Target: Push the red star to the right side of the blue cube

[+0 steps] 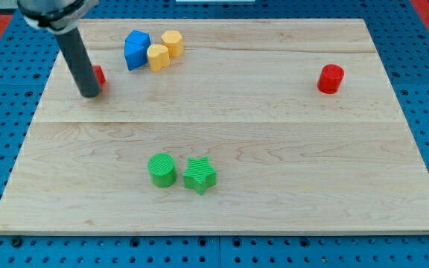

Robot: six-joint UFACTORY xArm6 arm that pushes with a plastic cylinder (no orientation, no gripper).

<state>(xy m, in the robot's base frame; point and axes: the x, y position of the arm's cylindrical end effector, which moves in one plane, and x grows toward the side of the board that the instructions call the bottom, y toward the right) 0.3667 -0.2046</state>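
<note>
The red star (98, 74) lies near the view's upper left, mostly hidden behind my rod, so its shape barely shows. My tip (90, 94) rests on the board touching the star's left and lower side. The blue cube (135, 49) sits up and to the right of the star, near the board's top edge. Two yellow blocks lie to the cube's right: one (158, 56) lower and one (172, 42) higher.
A red cylinder (331, 78) stands at the view's right. A green cylinder (161, 169) and a green star (199, 176) sit side by side low in the middle. The wooden board (274, 149) lies on a blue pegboard.
</note>
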